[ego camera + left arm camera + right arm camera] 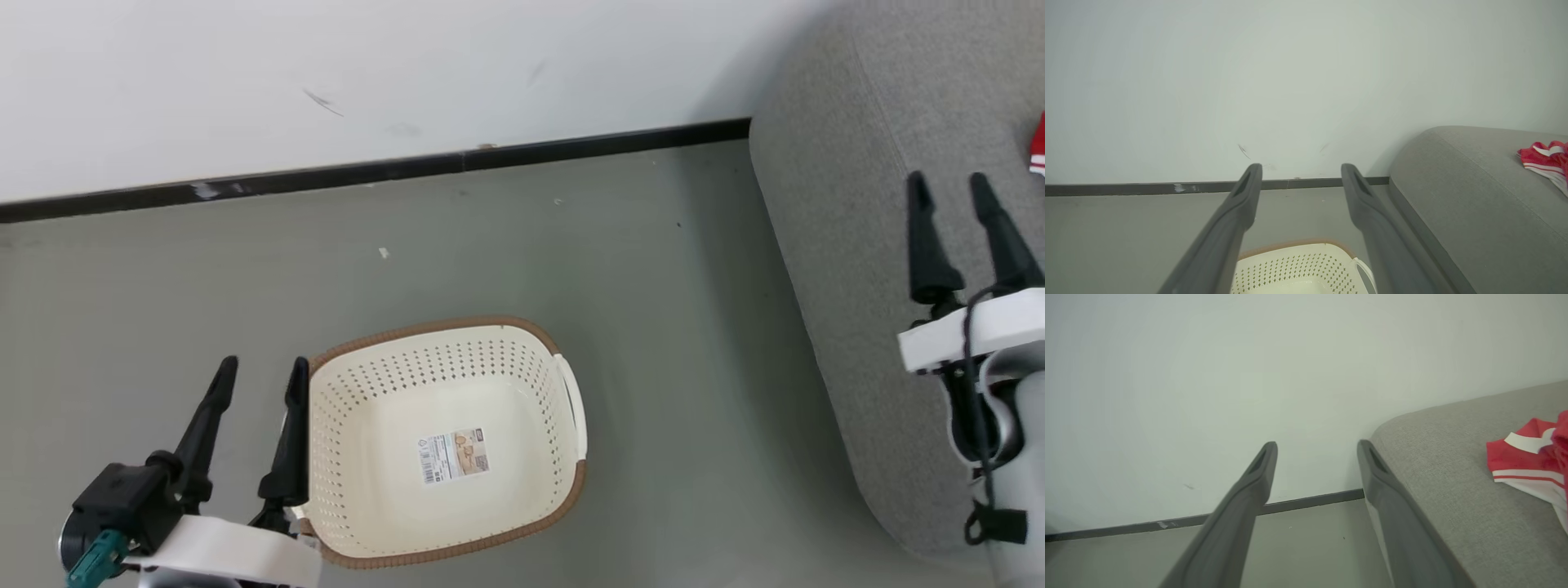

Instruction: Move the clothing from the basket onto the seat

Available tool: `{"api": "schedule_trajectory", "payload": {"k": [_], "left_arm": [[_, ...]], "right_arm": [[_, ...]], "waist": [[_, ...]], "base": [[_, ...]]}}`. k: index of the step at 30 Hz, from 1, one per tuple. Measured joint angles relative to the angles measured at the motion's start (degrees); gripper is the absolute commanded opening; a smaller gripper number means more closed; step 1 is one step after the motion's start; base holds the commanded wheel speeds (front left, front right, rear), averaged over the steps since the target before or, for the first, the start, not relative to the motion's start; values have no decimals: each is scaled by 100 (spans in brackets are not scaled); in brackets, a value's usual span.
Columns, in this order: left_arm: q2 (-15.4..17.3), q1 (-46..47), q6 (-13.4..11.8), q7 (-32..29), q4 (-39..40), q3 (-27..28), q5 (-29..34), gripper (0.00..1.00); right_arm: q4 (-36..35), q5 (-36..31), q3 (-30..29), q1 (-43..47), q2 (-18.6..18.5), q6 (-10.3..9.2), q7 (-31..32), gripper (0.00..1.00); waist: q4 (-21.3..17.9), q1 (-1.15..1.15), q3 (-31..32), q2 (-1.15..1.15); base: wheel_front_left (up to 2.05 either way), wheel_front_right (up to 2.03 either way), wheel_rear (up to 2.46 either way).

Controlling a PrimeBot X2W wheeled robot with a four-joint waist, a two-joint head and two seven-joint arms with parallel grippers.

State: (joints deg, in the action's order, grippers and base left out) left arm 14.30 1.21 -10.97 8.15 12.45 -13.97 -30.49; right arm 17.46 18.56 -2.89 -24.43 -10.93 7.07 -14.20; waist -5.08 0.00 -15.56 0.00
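- The cream perforated plastic basket with a brown woven-look rim [441, 327] stands on the grey-green floor [669, 343]; the paper label [454, 456] on its inner base is plainly visible.
- The bright red clothing with white stripes [1523, 463] lies on the large grey fabric seat [849, 261].
- The left gripper [264, 365], fingers apart and holding nothing, is just beside the basket's left side.
- The right gripper [948, 180], fingers also apart and holding nothing, is over the seat.

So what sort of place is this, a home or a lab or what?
Likely a living-room corner, possibly a staged one. A grey sofa stands against a plain white wall, an empty laundry basket sits on the bare floor, and red clothing lies on the sofa.
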Motion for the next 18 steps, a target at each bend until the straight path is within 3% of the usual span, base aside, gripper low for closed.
{"api": "schedule_trajectory", "payload": {"k": [9,18], "left_arm": [[-30,-333,-100,277,-323,218,-120,100],[-12,-530,-98,311,-532,202,-123,100]], "right_arm": [[-46,-200,801,493,205,0,0,100],[-51,-207,991,901,414,0,0,100]], "waist": [[331,0,399,0],[596,0,742,0]], "base": [[0,0,0],[0,0,0]]}}
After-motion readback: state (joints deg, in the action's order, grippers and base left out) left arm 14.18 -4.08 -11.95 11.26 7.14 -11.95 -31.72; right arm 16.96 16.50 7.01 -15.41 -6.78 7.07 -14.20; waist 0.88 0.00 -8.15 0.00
